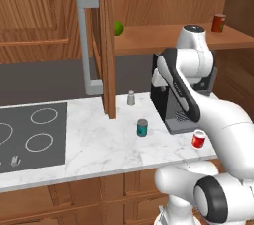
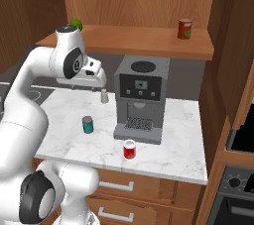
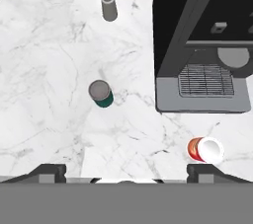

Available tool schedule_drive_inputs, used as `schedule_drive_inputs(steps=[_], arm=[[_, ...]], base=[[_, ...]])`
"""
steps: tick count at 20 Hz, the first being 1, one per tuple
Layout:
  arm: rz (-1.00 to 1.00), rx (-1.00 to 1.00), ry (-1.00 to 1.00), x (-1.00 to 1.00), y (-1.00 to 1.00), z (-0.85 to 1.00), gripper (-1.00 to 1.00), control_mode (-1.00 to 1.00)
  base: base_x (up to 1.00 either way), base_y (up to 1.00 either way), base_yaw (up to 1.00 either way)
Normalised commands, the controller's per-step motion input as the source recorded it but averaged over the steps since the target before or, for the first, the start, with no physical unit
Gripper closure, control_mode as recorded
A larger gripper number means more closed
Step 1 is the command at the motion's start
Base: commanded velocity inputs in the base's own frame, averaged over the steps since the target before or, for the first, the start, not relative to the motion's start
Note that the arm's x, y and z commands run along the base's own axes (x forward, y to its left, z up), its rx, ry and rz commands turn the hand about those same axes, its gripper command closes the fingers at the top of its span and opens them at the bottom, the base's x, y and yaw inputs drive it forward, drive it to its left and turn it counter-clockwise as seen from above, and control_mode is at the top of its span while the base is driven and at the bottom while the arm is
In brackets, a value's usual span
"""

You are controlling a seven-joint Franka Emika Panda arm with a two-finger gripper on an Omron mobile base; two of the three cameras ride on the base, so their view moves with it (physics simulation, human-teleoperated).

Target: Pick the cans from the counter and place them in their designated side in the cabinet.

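My pincer (image 3: 126, 171) is spread wide, high over the counter (image 3: 49, 119). The teal can (image 3: 101, 93) stands below. It looks light and slippery, so I should pinch its round sides.

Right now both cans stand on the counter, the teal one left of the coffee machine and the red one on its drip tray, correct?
Not quite. The red can stands on the counter just in front of the coffee machine, off its drip tray; the right base view shows it. The teal can does stand on the counter to the machine's left.
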Motion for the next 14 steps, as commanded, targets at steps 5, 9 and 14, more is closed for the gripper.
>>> schedule_drive_inputs(steps=[5, 9, 14], arm=[[0.00, 0.00, -0.08, -0.20, 0.15, 0.00, -1.00, -1.00], [0.00, 0.00, -0.10, -0.19, 0.25, 0.00, -1.00, -1.00], [0.00, 0.00, -0.06, -0.06, 0.27, 0.00, -1.00, -1.00]], base=[[0.00, 0.00, 0.00], [0.00, 0.00, 0.00], [0.00, 0.00, 0.00]])
